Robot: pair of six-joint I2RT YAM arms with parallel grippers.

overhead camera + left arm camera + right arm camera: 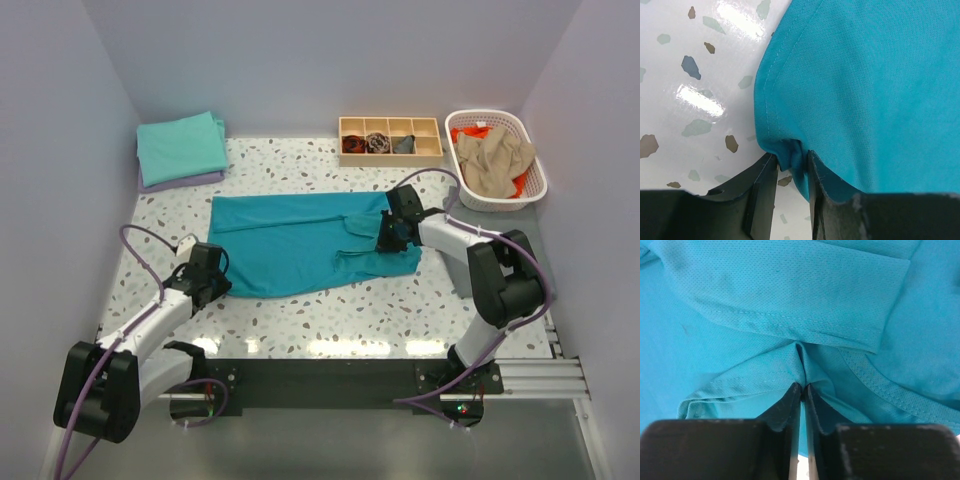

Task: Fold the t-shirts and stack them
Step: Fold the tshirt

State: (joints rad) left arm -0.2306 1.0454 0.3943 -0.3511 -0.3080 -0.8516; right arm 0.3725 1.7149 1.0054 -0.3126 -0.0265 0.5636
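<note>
Teal shirt (300, 243) laid at table (330, 320) centre.
Hem between left gripper's part-open fingers; fold clamped by right gripper (803, 386).

Wooden tray (390, 160): far edge of speckled terrazzo table (330, 320), four compartments, small dark items in left three. White lattice basket (536, 186): just right of tray, slightly nearer, by right wall.

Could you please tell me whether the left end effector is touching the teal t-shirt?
Touching. The left wrist view shows the left end effector part open around a fold of the teal t-shirt.
</note>
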